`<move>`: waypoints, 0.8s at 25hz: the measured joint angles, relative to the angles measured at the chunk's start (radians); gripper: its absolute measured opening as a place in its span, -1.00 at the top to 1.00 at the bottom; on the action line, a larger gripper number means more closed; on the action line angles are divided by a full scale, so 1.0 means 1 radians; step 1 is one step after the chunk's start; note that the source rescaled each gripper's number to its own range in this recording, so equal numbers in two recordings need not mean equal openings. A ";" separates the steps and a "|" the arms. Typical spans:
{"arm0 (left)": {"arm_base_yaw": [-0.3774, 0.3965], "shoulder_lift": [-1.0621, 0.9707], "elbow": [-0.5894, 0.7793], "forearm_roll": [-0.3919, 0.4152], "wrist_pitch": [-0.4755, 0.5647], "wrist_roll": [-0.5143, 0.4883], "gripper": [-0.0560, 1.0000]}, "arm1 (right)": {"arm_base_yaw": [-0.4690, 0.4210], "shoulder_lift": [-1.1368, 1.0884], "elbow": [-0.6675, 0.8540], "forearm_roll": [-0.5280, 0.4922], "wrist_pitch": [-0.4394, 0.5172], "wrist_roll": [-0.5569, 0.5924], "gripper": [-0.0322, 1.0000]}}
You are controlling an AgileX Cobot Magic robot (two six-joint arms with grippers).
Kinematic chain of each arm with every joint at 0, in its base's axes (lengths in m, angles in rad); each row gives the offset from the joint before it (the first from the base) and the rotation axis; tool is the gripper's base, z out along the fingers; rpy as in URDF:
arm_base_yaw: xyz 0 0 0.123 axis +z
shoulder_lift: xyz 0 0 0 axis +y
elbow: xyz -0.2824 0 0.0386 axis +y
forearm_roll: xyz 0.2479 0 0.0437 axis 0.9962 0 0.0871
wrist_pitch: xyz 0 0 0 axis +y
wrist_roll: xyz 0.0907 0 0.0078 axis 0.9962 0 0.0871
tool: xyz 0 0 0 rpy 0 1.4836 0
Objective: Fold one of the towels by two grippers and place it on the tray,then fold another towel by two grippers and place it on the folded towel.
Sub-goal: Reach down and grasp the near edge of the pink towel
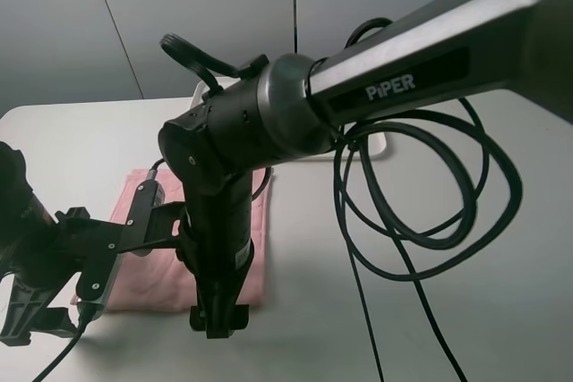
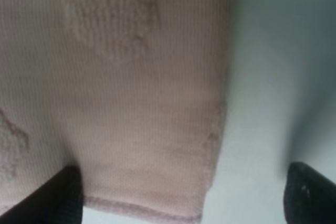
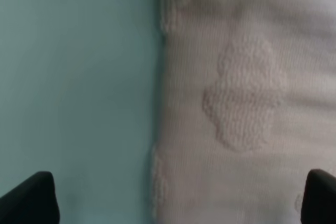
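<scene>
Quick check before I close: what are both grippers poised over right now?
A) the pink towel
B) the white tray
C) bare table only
A: the pink towel lies spread on the table, and each wrist view shows one of its edges between the wide-open fingers of the left gripper and the right gripper.

A pale pink embossed towel is lying flat on the table, with the white tray sitting just beyond it.

We lose most of the tray and part of the pink towel behind the right arm; wrist views blur.
</scene>
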 joint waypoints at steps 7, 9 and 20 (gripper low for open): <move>0.000 0.000 0.000 0.000 0.000 -0.002 -1.00 | 0.000 0.013 0.000 -0.033 0.041 0.030 -1.00; 0.000 0.000 0.000 0.000 0.000 -0.002 -1.00 | 0.000 0.013 0.000 -0.044 0.050 0.042 -1.00; -0.002 0.000 0.000 0.006 0.000 -0.010 -1.00 | 0.000 0.013 0.070 -0.033 0.036 0.045 -1.00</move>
